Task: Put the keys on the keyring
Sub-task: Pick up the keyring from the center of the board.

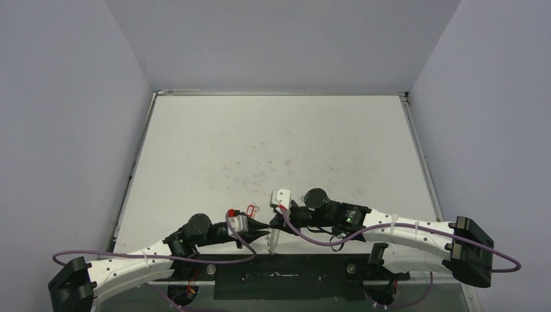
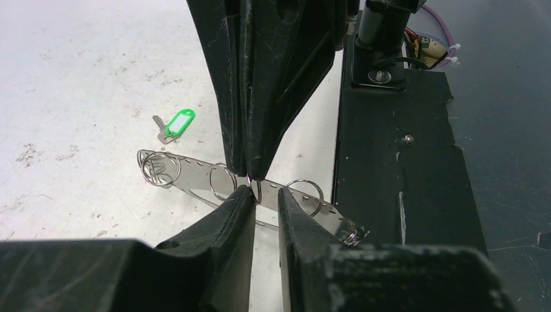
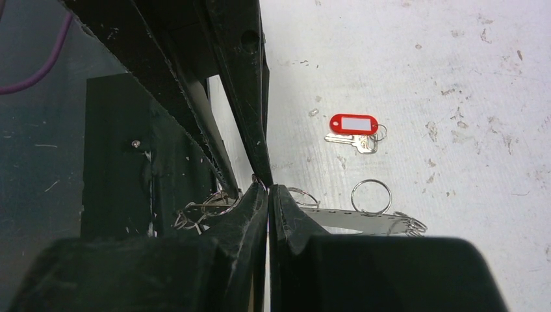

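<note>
The left fingers [image 2: 245, 199] and the right fingers [image 3: 263, 195] met tip to tip well above the worktop [image 2: 78, 78], near its front edge. The keyring [image 2: 188, 177] ran crosswise right under both sets of tips: a flat metal strip hung with wire rings, its ends reaching out to either side of them.

The left fingers stood slightly apart, with one upright ring of the keyring in the narrow gap. Whether they gripped it could not be told. The right fingers were pressed almost together, their tips down at that same ring, and it was unclear if they held it.

The green key [image 2: 177, 123] lay flat beyond the left fingers and off to one side, apart from the keyring. The red key [image 3: 354, 130] lay beyond the right fingers, near the keyring but not touching it.
</note>
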Robot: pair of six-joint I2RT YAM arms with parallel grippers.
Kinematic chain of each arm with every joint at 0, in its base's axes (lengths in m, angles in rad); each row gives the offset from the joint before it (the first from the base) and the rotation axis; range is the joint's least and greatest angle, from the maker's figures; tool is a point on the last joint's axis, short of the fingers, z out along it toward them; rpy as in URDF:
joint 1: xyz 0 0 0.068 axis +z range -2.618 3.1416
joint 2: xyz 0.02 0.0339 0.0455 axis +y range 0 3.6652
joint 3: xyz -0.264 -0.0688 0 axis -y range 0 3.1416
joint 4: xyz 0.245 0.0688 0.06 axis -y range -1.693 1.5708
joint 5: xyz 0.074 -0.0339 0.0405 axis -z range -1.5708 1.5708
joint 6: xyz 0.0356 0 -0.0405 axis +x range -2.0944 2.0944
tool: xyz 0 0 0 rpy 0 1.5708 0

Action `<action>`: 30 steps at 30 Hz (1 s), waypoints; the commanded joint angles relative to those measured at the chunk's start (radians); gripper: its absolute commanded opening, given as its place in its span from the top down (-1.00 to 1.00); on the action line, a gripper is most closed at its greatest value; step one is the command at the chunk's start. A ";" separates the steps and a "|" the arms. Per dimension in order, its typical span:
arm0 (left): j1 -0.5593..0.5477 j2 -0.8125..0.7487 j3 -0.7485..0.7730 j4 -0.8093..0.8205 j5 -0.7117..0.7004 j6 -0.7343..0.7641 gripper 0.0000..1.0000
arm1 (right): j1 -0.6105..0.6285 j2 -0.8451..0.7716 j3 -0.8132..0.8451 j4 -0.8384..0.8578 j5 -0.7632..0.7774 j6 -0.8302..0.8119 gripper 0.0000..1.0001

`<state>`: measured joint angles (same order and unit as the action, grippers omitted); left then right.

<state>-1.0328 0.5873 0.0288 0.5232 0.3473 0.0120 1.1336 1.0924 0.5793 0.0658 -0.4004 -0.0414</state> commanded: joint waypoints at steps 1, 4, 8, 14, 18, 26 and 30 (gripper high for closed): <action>-0.005 0.002 0.064 0.016 -0.046 0.020 0.73 | 0.015 -0.003 0.025 0.069 -0.027 0.003 1.00; -0.007 0.007 0.065 0.009 -0.064 0.015 0.80 | 0.019 -0.003 0.025 0.066 -0.026 0.001 1.00; -0.009 0.004 0.065 0.023 -0.079 -0.006 0.62 | 0.022 -0.002 0.027 0.059 -0.022 0.000 1.00; -0.009 -0.046 0.065 -0.002 -0.118 -0.056 0.43 | 0.022 -0.009 0.029 0.048 -0.019 -0.007 1.00; -0.009 -0.106 0.069 -0.061 -0.120 -0.054 0.49 | 0.024 -0.015 0.028 0.043 -0.014 -0.009 1.00; -0.010 -0.137 0.078 -0.145 -0.082 -0.032 0.51 | 0.026 -0.025 0.028 0.052 -0.011 -0.002 1.00; -0.010 -0.077 0.089 -0.118 -0.046 -0.031 0.43 | 0.029 -0.023 0.031 0.053 -0.009 -0.001 1.00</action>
<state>-1.0409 0.4664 0.0650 0.3882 0.2611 -0.0280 1.1538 1.0927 0.5793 0.0536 -0.3946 -0.0448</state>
